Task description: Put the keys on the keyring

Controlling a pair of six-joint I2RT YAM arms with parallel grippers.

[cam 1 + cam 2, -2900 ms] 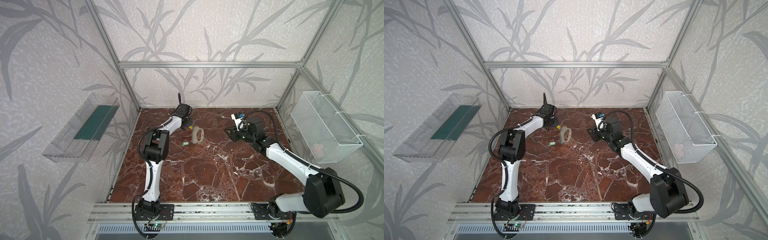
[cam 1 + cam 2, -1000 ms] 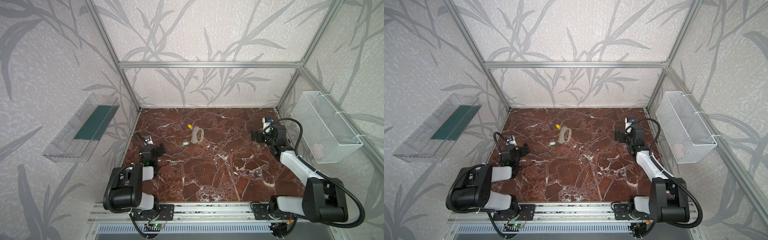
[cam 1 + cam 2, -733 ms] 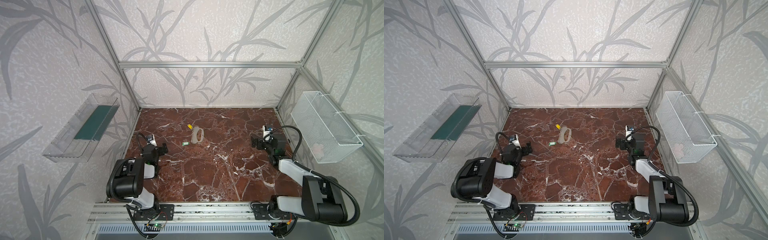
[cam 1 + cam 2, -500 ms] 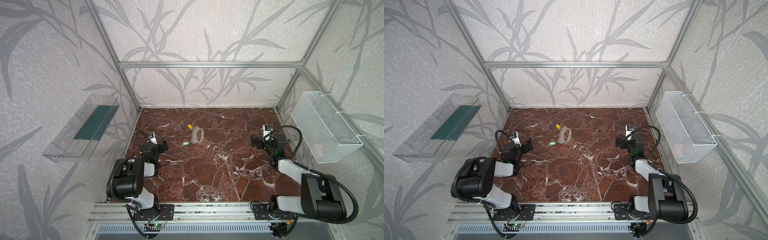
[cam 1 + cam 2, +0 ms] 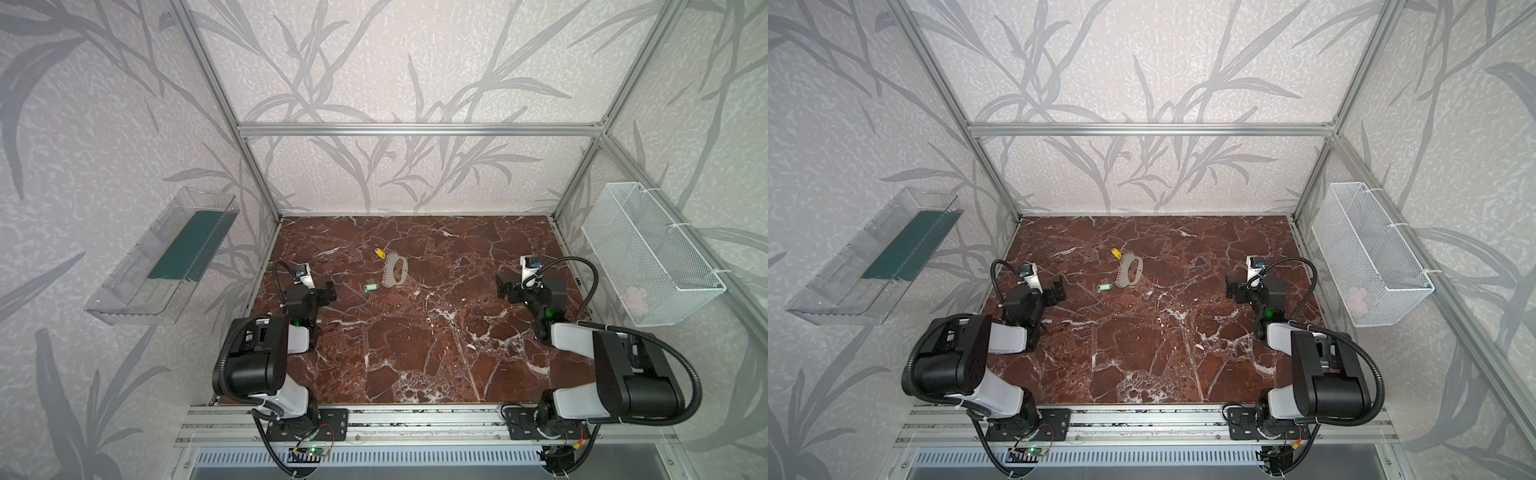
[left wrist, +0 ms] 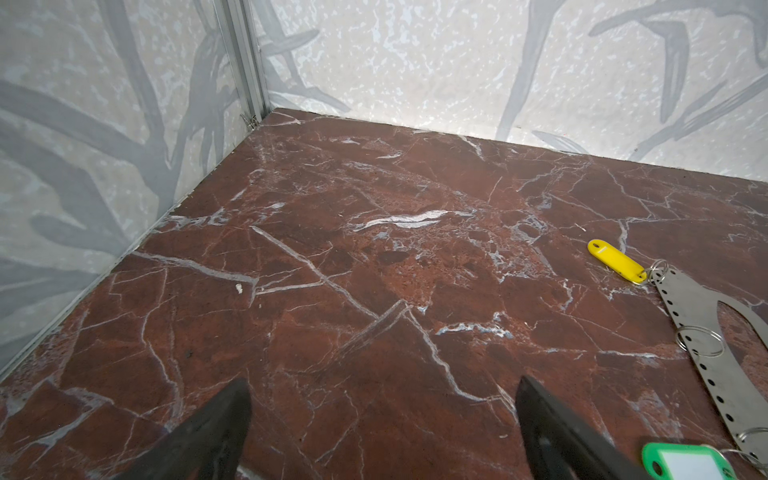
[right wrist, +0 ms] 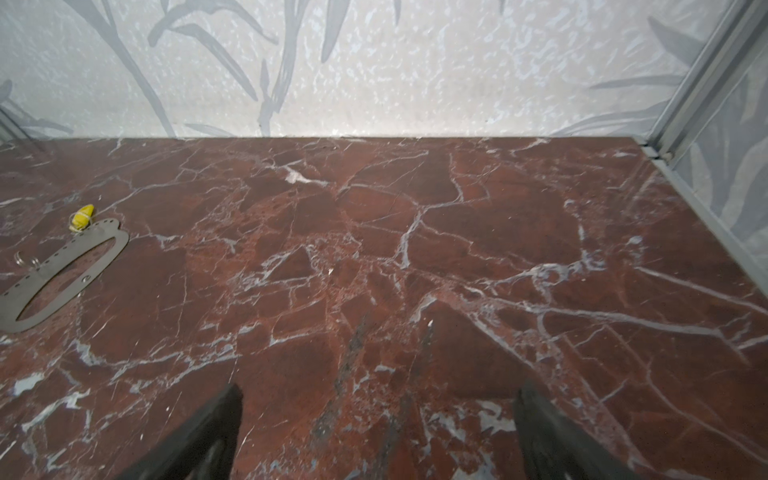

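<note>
The keyring [image 5: 395, 271] lies flat on the marble surface [image 5: 415, 353], toward the back and a little left of centre. The yellow key [image 5: 379, 252] sits at its far end, touching it. In the left wrist view the key's ring meets the plate's corner, though whether it passes through a hole is hard to tell. The green key [image 5: 368, 287] lies label up, just beside the near end of the plate's holed edge. A bare ring [image 6: 698, 341] rests across that edge midway.

The left end effector [image 6: 384, 385] is spread wide and holds nothing, near the left wall and short of the green key. The right end effector [image 7: 380, 386] is also wide and empty, well apart from the keyring on the right side.
</note>
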